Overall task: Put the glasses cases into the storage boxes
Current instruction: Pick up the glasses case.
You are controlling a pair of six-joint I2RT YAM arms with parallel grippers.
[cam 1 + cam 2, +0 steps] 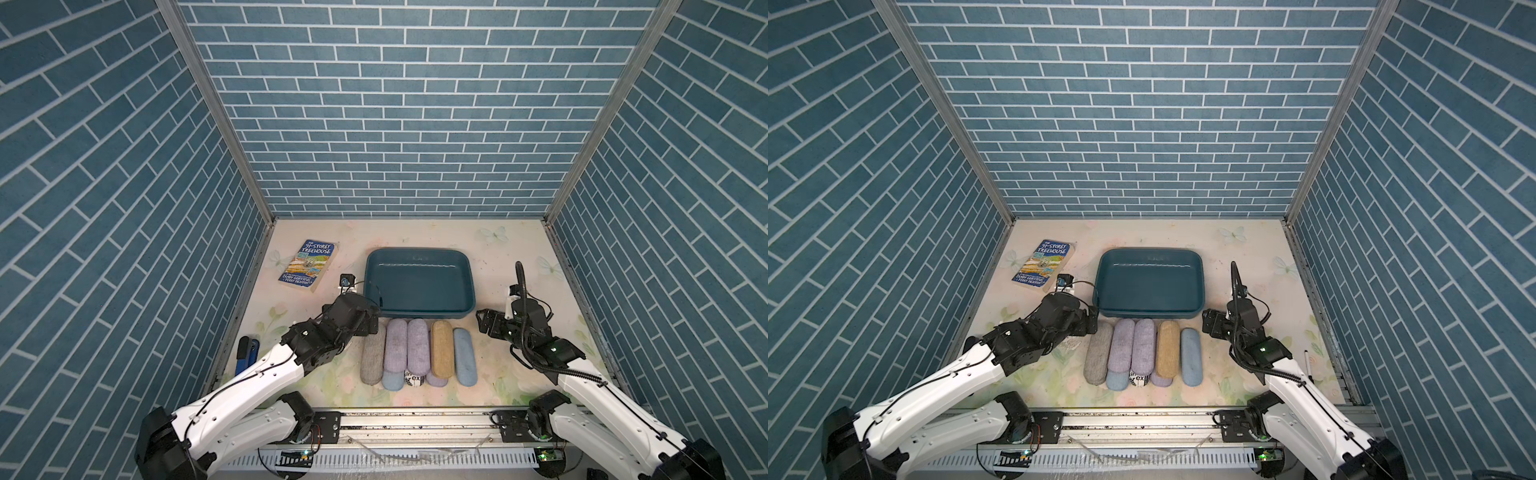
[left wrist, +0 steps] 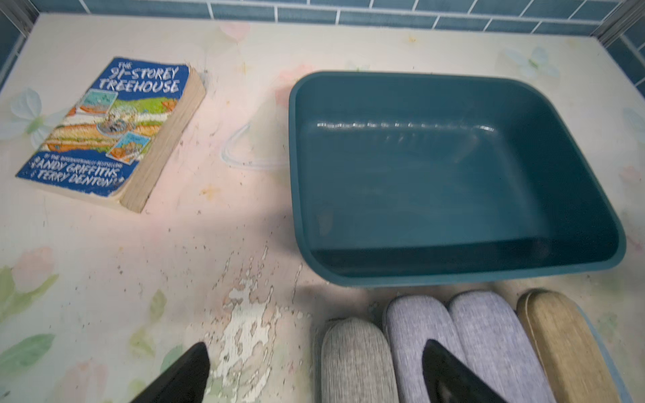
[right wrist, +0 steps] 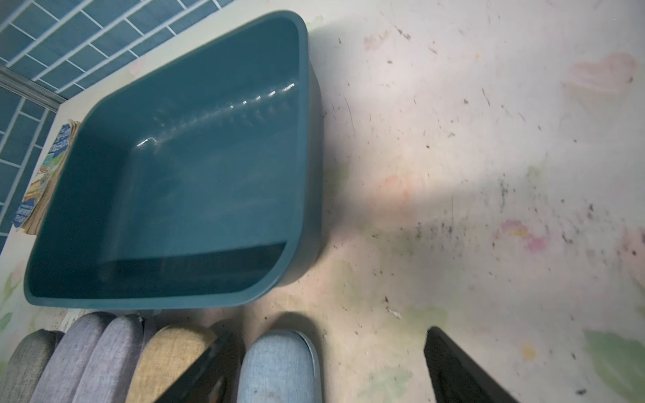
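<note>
In front of the teal tub (image 1: 419, 314), the left tool (image 2: 316, 343) stands open over the grey case (image 2: 352, 363); the right tool (image 3: 328, 333), open, over the light blue case (image 3: 275, 366).

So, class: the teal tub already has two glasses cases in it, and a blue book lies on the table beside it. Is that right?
Not quite. The teal tub is empty, as the left wrist view shows plainly; the glasses cases all lie outside it, by its near rim. The blue book does lie on the table beside it.
</note>
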